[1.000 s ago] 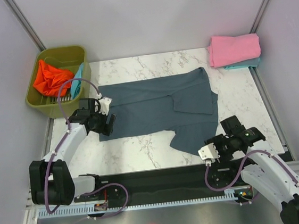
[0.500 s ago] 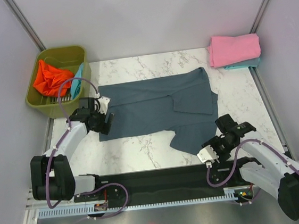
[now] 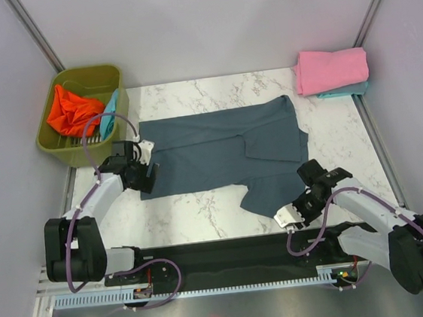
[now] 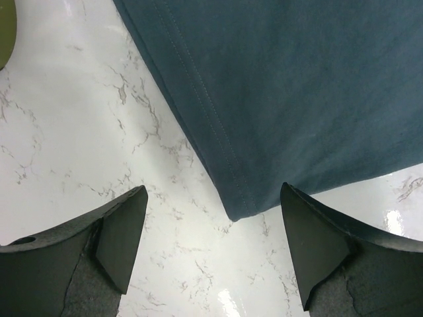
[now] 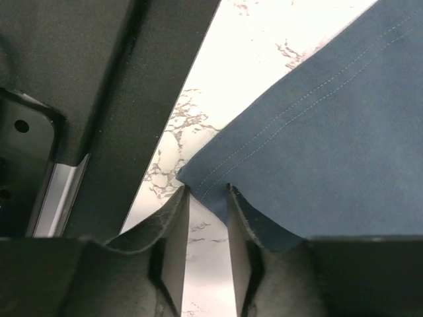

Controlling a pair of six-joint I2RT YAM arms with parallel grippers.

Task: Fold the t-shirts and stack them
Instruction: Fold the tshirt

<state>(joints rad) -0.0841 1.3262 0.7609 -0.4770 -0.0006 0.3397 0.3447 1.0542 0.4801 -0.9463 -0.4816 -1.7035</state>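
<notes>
A large dark slate blue-grey t-shirt (image 3: 219,154) lies spread on the marble table, partly folded over itself at the right. My left gripper (image 3: 146,173) hovers open over its near left corner; in the left wrist view that corner (image 4: 241,210) sits between the wide-apart fingers (image 4: 122,231). My right gripper (image 3: 307,180) is at the shirt's near right corner. In the right wrist view the jaws (image 5: 207,195) are narrowed around the hem corner (image 5: 198,175) with a gap still showing, and cloth (image 5: 330,132) lies beneath the right finger.
A pink folded t-shirt (image 3: 331,69) lies on a teal one (image 3: 344,91) at the back right. The olive-green bin (image 3: 85,70) at the back left holds an orange-red t-shirt (image 3: 70,111) and teal cloth (image 3: 108,112). A black rail (image 3: 221,250) runs along the near edge.
My right gripper lowered onto the shirt's near right corner and its jaws narrowed. The left gripper shifted slightly and stayed open.
</notes>
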